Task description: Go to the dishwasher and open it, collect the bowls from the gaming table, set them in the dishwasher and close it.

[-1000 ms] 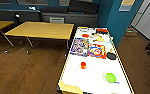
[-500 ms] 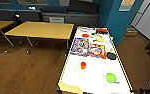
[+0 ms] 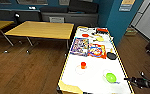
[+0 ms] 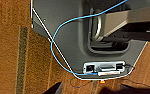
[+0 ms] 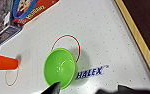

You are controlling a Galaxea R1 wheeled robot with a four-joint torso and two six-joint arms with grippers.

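the table [image 3: 96,80] is white with a yellowish edge and thin red circles printed on it. on it: a lime green bowl [image 3: 111,77], a black bowl [image 3: 111,56], an orange cup [image 3: 83,65], and multicoloured game boxes [image 3: 80,46]. blue lettering [image 5: 90,73] marks the white top.

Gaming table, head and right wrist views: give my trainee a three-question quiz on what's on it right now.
1. True or false: the lime green bowl sits upright on the gaming table.
2. What lies nearer the table's far end: A) the small orange cup, B) the black bowl, C) the lime green bowl?
3. Fill in: the right arm comes in from the side of the ____ bowl.

Key: 1 true; 2 B; 3 lime green.
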